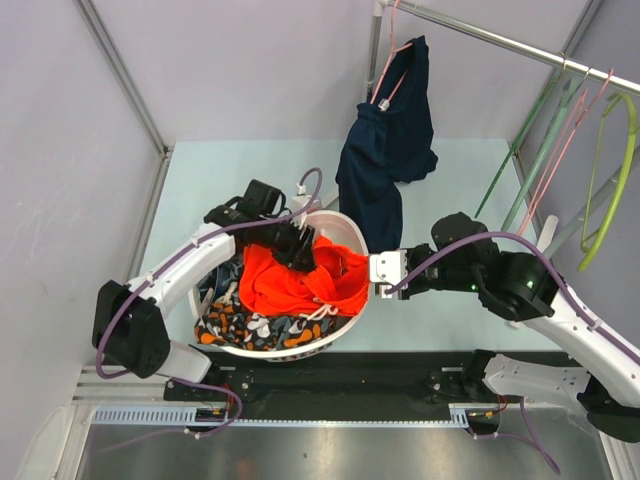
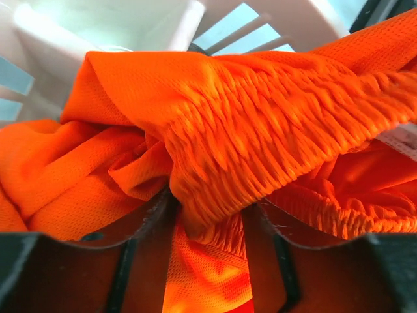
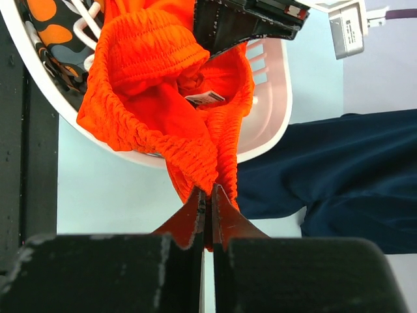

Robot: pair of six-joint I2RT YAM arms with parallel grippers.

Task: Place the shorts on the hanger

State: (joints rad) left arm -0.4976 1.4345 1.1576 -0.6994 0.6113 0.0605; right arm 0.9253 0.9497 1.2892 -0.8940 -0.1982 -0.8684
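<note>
lab cell: blank walls, metal rail.

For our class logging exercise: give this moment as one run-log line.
left gripper: partly open around shorts | right gripper: shut on shorts | shorts: draped over basket rim

The shorts bunched between the fingers of the left claw are matt orange cloth, a fine mesh knit whose waistband is gathered into rough, ribbed puckers. The fingers themselves look like dull black plastic with a faint sheen. Just beyond the right claw the basket is smooth, glossy white plastic, and beside that claw the navy garment is soft matt cloth on a smooth, pale, low-sheen tabletop.
</note>
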